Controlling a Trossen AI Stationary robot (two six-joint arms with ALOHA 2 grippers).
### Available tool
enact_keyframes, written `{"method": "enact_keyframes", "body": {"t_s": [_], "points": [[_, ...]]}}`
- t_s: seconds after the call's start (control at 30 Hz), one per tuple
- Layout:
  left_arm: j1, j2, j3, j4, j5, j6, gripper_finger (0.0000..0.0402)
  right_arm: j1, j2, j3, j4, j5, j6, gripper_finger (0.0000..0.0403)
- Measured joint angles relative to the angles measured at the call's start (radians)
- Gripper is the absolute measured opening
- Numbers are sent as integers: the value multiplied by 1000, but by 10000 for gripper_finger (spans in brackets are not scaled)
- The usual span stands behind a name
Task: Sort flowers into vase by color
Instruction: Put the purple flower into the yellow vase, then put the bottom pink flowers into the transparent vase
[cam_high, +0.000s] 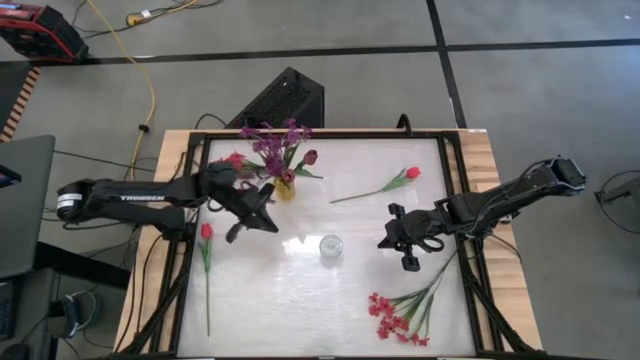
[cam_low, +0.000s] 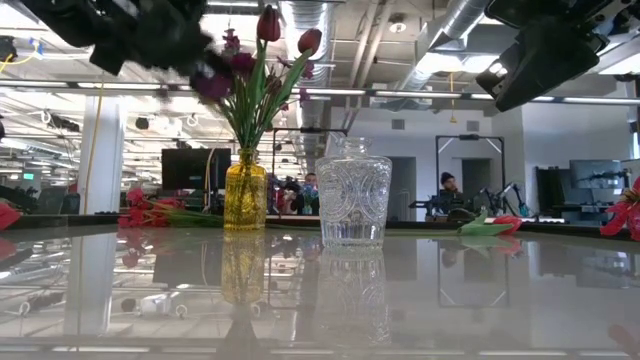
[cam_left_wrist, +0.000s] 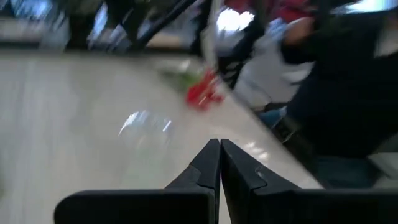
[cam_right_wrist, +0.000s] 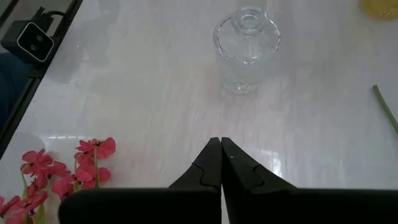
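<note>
A red tulip bud on a thin green stalk lay at the frame's left, below the shut, empty left pincer. That pincer should open and descend onto the stalk. The right pincer was shut, empty.

high: overhead, down | low: tabletop, level | both share clear vase

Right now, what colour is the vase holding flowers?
Yellow vase, transparent glass; the low view shows it best.
</note>
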Motion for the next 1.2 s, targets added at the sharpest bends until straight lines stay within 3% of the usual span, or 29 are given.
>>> {"method": "enact_keyframes", "body": {"t_s": [0.33,0.53,0.63,0.77,1.03,1.2], "points": [[-1,-122,0,329,84,56,0,0,0,0,0,0,-3,27],[-10,-155,1,546,-17,67,0,0,0,0,-2,1,-3,27],[-63,-129,2,617,8,24,0,0,0,0,-3,1,-2,27],[-198,-44,2,585,21,5,0,0,0,0,-3,1,0,27],[-582,139,29,479,-303,74,0,0,0,0,-4,2,40,27],[-748,215,55,247,-741,74,0,0,0,0,-32,1,93,27]]}}
